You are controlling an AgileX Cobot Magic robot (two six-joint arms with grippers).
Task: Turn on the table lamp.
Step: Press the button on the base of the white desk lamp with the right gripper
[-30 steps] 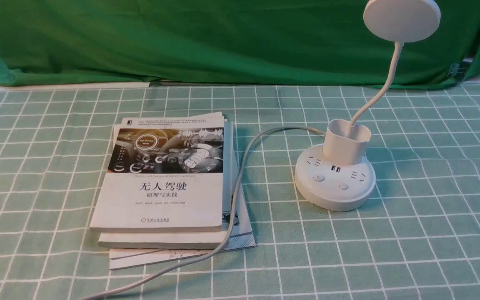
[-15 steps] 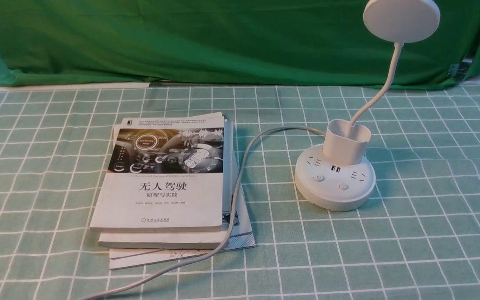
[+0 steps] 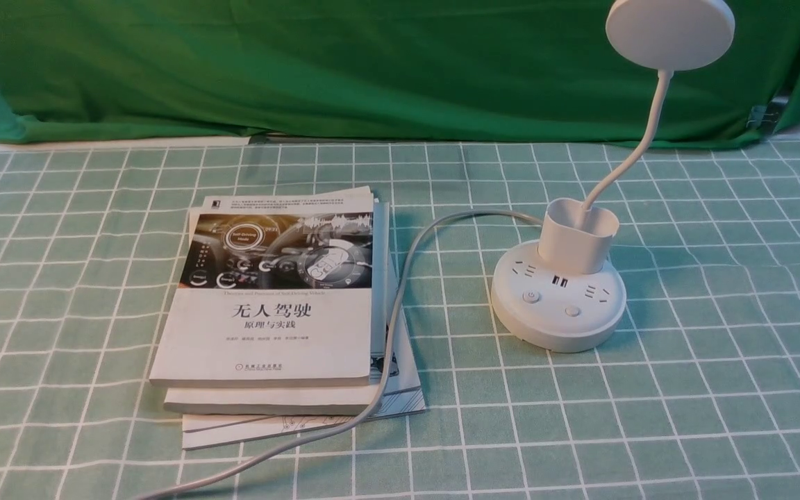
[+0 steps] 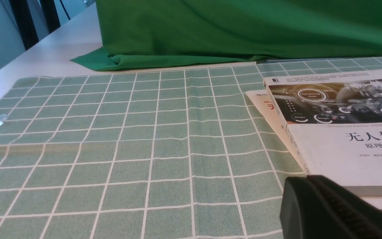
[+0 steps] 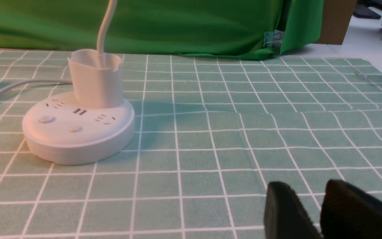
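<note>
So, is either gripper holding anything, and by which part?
Nothing is held: the right gripper is empty, away from the white gooseneck table lamp; left gripper shows nothing gripped.

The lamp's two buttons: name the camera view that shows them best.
Front view: it looks down on the table lamp, so both buttons show fully. Right wrist view shows them nearer but flattened. Left wrist view shows books, no lamp.

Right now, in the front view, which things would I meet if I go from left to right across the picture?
stack of books → table lamp → metal clip. The cable lies over the books, so it is left out.
</note>
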